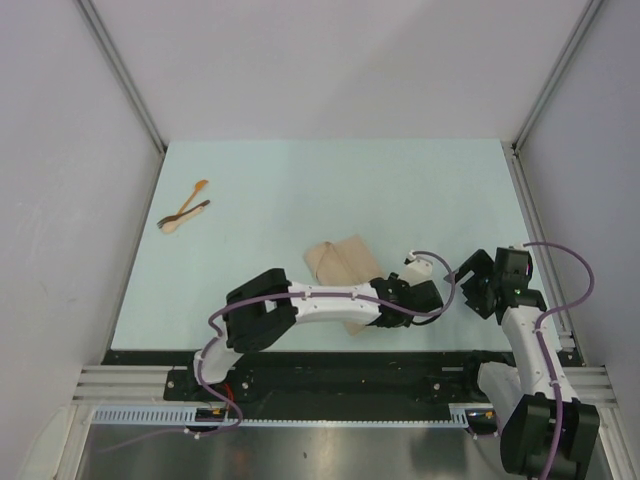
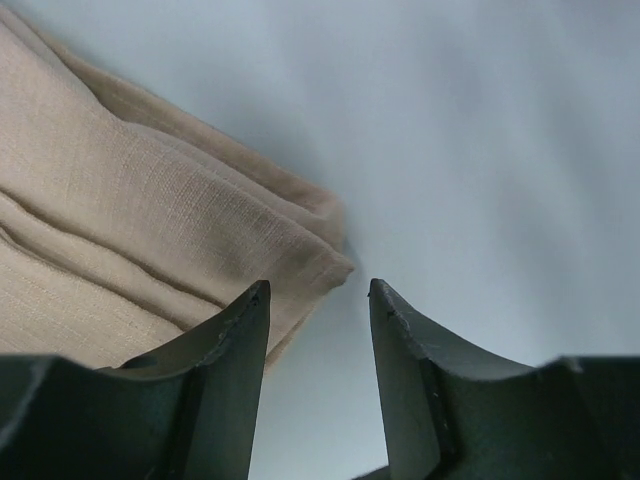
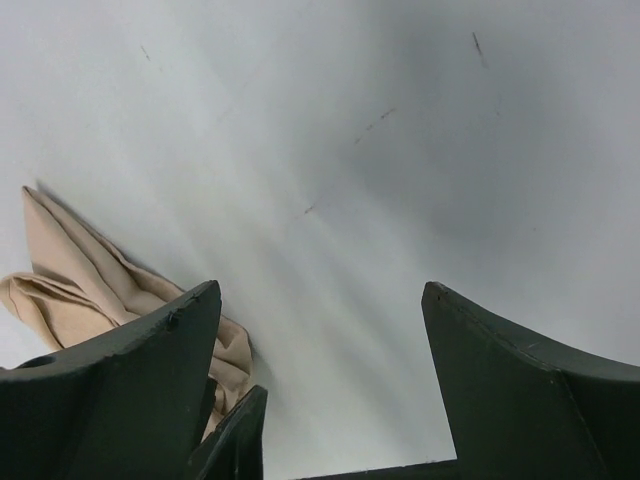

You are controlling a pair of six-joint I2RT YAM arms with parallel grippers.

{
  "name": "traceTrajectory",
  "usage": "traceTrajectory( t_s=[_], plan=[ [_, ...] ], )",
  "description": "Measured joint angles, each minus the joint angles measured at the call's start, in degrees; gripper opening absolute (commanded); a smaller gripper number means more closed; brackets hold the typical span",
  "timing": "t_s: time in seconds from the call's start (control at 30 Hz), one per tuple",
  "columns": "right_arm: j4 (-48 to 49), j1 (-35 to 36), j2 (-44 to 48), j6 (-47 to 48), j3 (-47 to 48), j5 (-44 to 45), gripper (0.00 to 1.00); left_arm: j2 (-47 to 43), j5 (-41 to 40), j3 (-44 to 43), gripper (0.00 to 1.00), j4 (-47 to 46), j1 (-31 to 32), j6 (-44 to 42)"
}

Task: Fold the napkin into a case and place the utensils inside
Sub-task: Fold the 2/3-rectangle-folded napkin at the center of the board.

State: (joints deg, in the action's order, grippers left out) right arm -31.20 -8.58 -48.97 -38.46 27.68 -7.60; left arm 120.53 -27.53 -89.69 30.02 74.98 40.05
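Observation:
The beige-tan napkin [image 1: 340,262] lies folded in layers on the pale table, partly under my left arm. In the left wrist view its folded corner [image 2: 322,262] ends just beyond my left fingertip. My left gripper [image 1: 425,297] [image 2: 318,290] is open, with the napkin's folded corner between its jaws. My right gripper [image 1: 472,283] [image 3: 320,290] stands wide open over bare table just right of the napkin [image 3: 80,285]. The utensils, a light orange-tan spoon [image 1: 192,198] and a darker brown piece [image 1: 184,214], lie crossed at the far left, well away from both grippers.
Grey walls with metal posts close in the table [image 1: 300,190] on the left, back and right. A black rail [image 1: 350,365] with the arm bases runs along the near edge. The two grippers are close together at the table's right front.

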Motion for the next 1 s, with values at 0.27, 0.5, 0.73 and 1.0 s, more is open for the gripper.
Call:
traceTrajectory(
  t_s=[0.27, 0.5, 0.73, 1.0],
  plan=[
    [0.7, -0.4, -0.3, 1.2, 0.1, -4.3, 0.87, 2.9, -2.7, -2.8, 0.50, 4.5, 0.7, 0.5],
    [2.0, -0.4, -1.1, 1.5, -0.4, -5.7, 0.88, 5.2, -3.2, -4.9, 0.43, 4.3, 0.7, 0.4],
    [4.2, -0.3, -3.0, 3.3, -0.9, -9.9, 0.88, 5.2, -4.7, -3.6, 0.11, 2.2, 0.7, 0.5],
    [12.8, -0.1, -7.3, 6.6, -3.9, -23.9, 0.90, -4.2, -1.7, 9.6, 0.00, -4.7, 0.3, 0.5]
  ],
)
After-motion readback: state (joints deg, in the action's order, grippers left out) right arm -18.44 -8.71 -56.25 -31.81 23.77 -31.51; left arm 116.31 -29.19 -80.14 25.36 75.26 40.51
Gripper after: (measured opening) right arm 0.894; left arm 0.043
